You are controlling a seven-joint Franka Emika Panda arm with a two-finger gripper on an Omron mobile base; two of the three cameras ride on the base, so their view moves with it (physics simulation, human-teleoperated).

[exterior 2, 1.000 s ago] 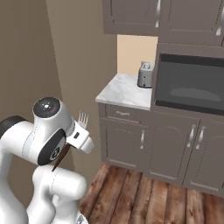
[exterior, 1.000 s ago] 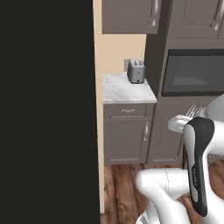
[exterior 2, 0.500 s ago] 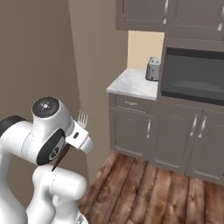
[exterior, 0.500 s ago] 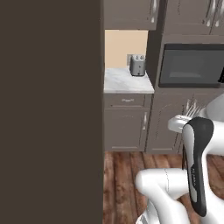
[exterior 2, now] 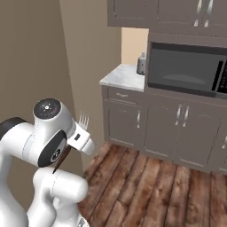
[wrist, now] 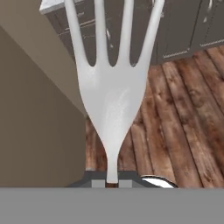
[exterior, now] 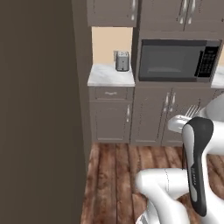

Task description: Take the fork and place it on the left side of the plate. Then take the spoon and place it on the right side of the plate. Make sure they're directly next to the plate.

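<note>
Gripper (wrist: 112, 181) clamped on fork (wrist: 112, 94) handle, tines up, held over wood floor (exterior 2: 146, 186). Ahead: grey cabinets (exterior: 111, 118), toaster (exterior: 122, 61) on marble counter (exterior: 105, 76), microwave (exterior: 177, 60). Tall dark panel (exterior: 39, 109) close on left.

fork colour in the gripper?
Pale silvery white; the fork shows best in the hand view, held in the shut gripper.

Glossy white arm (exterior 2: 31, 142), dark joints

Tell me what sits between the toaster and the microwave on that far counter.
Nothing: in the left base view the toaster stands on the pale counter, with only bare marble and beige wall before the microwave housing.
</note>
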